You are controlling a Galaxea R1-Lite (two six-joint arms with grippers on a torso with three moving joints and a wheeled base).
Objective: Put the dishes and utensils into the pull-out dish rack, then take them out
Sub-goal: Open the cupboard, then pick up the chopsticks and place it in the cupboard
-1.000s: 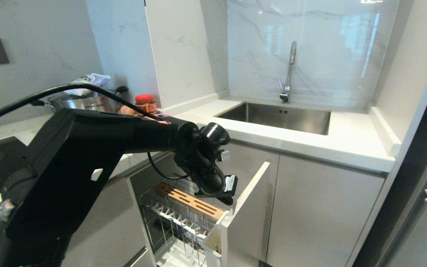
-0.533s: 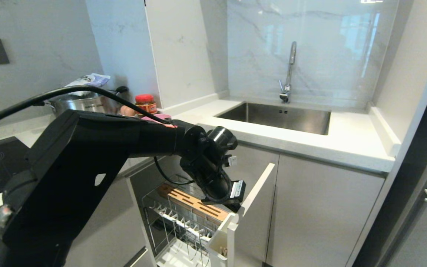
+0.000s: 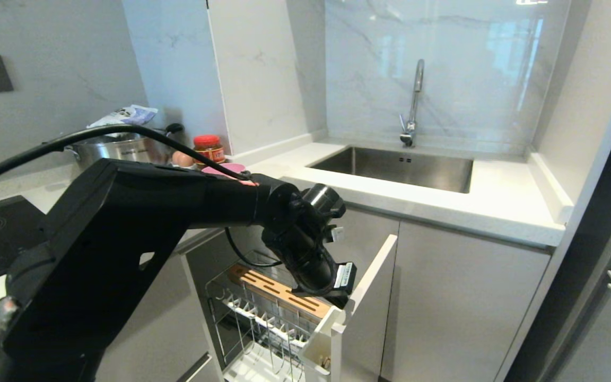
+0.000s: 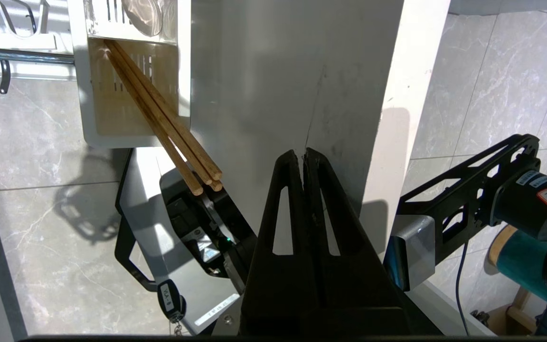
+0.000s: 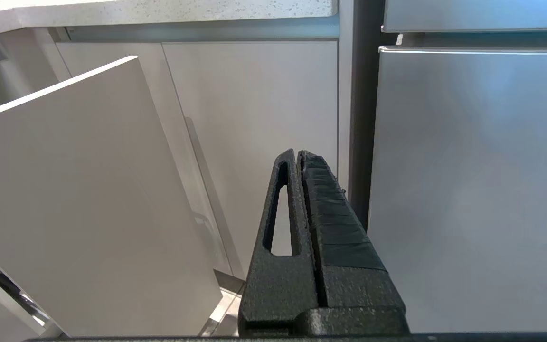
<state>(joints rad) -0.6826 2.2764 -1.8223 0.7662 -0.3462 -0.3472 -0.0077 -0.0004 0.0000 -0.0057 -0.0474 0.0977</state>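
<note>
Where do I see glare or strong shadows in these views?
Head view: window light reflects off the glossy backsplash. Left wrist view: strong shadows fall across the front panel of the pull-out rack. Right wrist view: soft, even light, with no glare.

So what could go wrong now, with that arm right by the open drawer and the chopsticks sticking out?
1. The chopsticks lean out of the white utensil cup, close beside the shut left hand. A sideways move might knock them out.
2. The left hand sits against the front panel of the pull-out dish rack. More pushing or pulling could jolt the rack and rattle its contents.
3. The pink bowl on the counter is mostly hidden behind the arm, so a swing back could clip it.
</note>
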